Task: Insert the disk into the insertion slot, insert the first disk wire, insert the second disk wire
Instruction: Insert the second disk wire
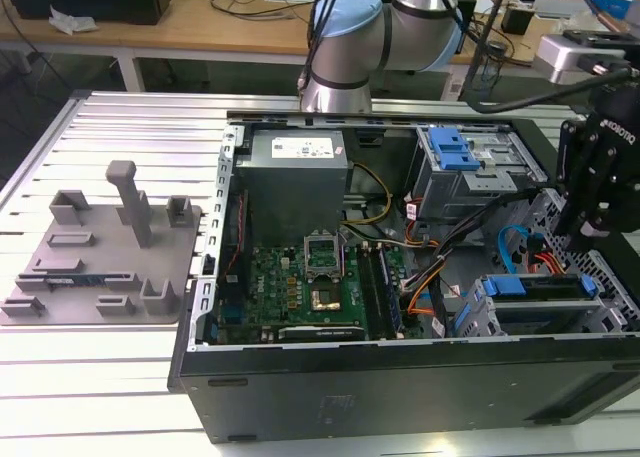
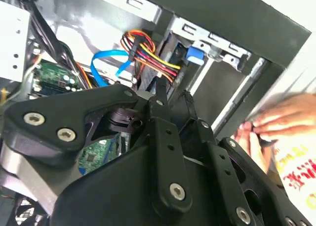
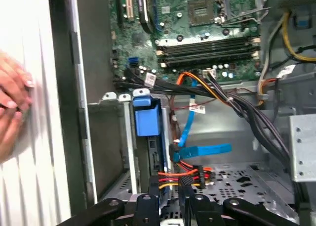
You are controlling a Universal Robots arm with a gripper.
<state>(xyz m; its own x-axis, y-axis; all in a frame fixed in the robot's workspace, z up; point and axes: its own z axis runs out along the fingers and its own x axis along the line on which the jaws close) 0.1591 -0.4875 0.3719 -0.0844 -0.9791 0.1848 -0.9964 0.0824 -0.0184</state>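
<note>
1. Pincer [image 1: 586,229]: hangs inside the open case [image 1: 400,377] at the exterior view's right, above the drive bay. In both wrist views its fingertips [image 2: 161,90] sit drawn close together, but they are part open and empty, with the black plug [image 3: 185,180] of the red-yellow-black wire [image 3: 170,174] off to one side.
2. Disk [image 1: 545,315]: already lies in the slot [image 1: 470,322], low in the case corner nearest the camera at the exterior view's right. Its blue carrier [image 1: 505,285] marks the upper edge.
3. Key relation: the disk sits directly below the pincer. Its long axis runs across the exterior view from left to right. The plug is at the disk's connector end, just beside it; whether it is fully seated cannot be told.
4. Blue wire [image 3: 207,149]: in the first wrist view its end [image 3: 177,153] is up against the disk's edge, near the plug, and looks plugged in, though this is a judgement.
5. Hand [image 3: 12,102]: a person's, resting on the worktop [image 1: 100,397] just outside the case wall, apart from the pincer.
</note>
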